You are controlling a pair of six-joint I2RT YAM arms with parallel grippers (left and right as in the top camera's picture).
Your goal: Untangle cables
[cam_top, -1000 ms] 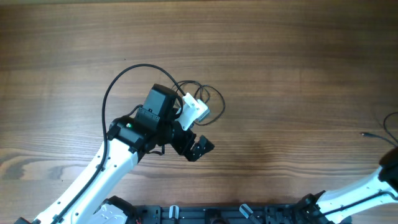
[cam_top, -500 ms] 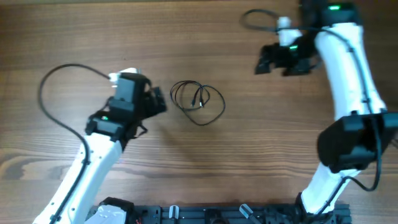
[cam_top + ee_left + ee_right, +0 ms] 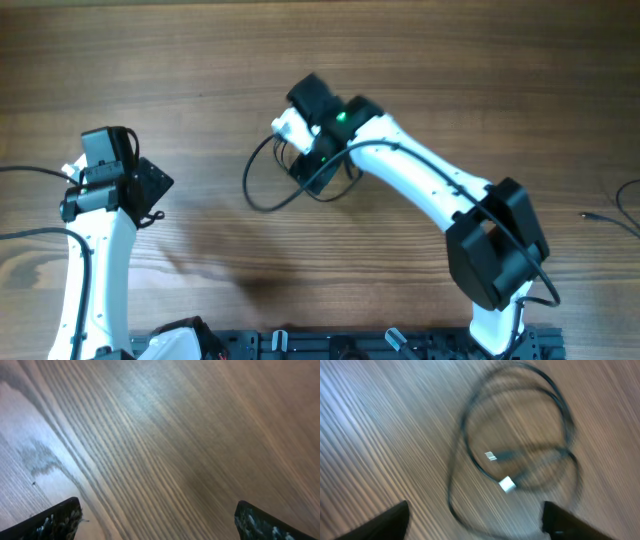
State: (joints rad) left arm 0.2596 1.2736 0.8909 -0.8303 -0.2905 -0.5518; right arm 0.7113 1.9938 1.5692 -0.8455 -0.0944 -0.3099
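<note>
Progress: some to show. One cable [image 3: 247,185] lies mid-table as one coil of overlapping loops, with both plugs [image 3: 507,484] inside the coil. Another cable already lies apart at the far right edge, so I judge the untangling partly done, with the coil still left.

Right gripper [image 3: 318,172] hovers directly over the coil, jaws wide, holding nothing. Left gripper [image 3: 150,184] is well apart to the left, jaws also wide, empty.

Views: overhead gives the placement of both arms on the table [image 3: 480,60] and the coil's outer loop, but the right arm covers the coil's middle. The right wrist view, though motion-blurred, shows that hidden part: loops crossing, and the two plugs lying near each other. Whether the strands are knotted or merely laid over one another, I cannot tell. The left wrist view shows only bare wood between its fingertips [image 3: 55,519], with no cable near that gripper.
</note>
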